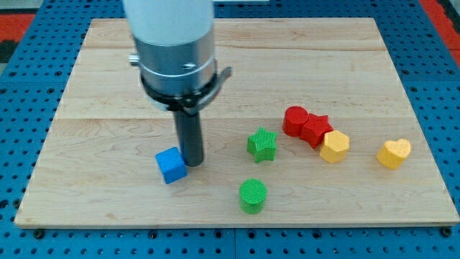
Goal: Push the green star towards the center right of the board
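The green star [262, 144] lies on the wooden board [108, 72], a little right of the middle and toward the view's bottom. My tip [192, 162] rests on the board to the left of the star, with a gap between them. The tip touches the right side of a blue cube [171, 165]. A green cylinder [253, 196] sits below the star.
To the right of the star sit a red cylinder-like block [295, 120] and a red star [316, 130] touching each other, a yellow hexagon-like block [334, 147] against them, and a yellow heart [394, 152] near the board's right edge.
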`<state>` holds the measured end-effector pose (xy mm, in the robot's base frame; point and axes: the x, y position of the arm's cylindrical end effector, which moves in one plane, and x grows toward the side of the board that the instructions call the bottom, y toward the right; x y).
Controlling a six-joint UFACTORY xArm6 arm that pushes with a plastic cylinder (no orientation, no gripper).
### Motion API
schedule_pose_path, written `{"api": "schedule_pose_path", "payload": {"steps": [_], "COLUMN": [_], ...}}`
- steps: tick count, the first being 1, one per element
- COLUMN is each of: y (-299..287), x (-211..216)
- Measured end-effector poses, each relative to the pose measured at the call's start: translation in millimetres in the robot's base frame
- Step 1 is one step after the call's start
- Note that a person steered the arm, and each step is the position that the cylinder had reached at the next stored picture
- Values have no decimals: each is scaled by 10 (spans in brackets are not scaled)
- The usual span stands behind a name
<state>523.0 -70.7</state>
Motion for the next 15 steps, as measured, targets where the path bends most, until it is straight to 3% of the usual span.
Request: {"api": "schedule_pose_path", "payload": {"steps": [4, 5, 6, 7, 8, 10, 11, 12, 14, 15], "y": [1467, 1370, 1626, 1257, 1036, 1069, 766, 1795, 931, 1815], "x": [1, -93, -100, -178, -701, -889, -1103, -1222, -1233, -1177]}}
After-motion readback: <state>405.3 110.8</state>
